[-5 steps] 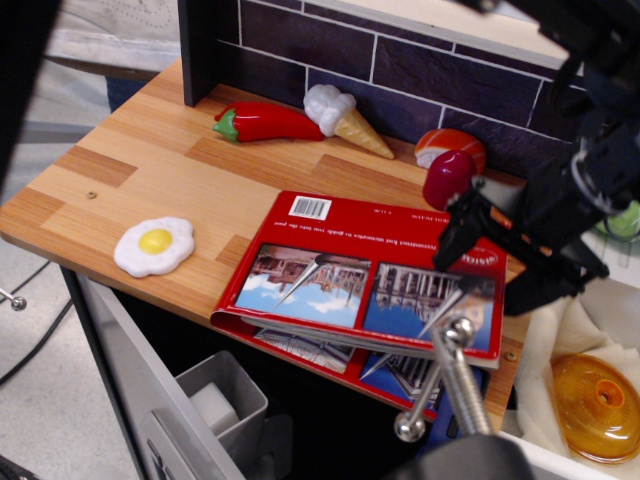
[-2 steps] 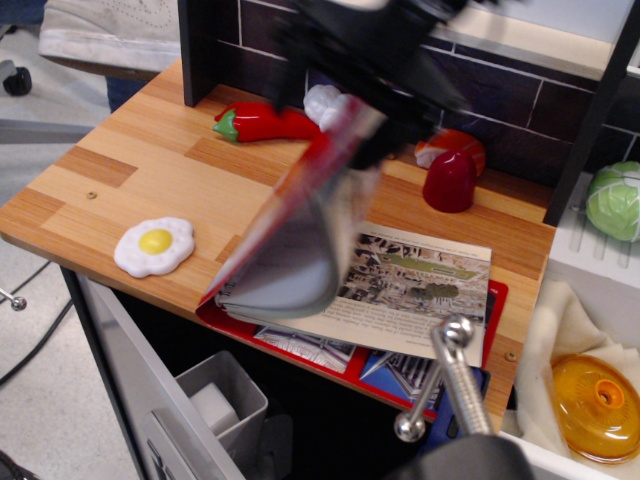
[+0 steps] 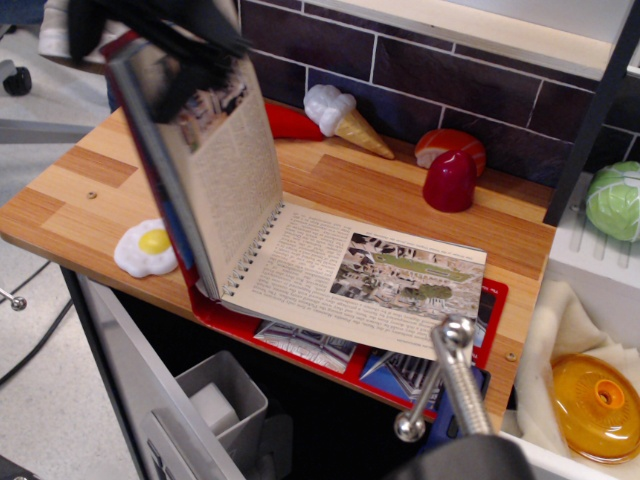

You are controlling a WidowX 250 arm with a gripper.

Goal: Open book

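The wooden desk (image 3: 130, 150) is carrying the book (image 3: 330, 280), lying open before a dark brick wall (image 3: 400, 85). The blurred pincer (image 3: 165, 40) is holding its raised cover, jaws indistinct.

black pincer (image 3: 165, 40), motion-blurred, bulky dark casing, matte finish; no markings or cables discernible.
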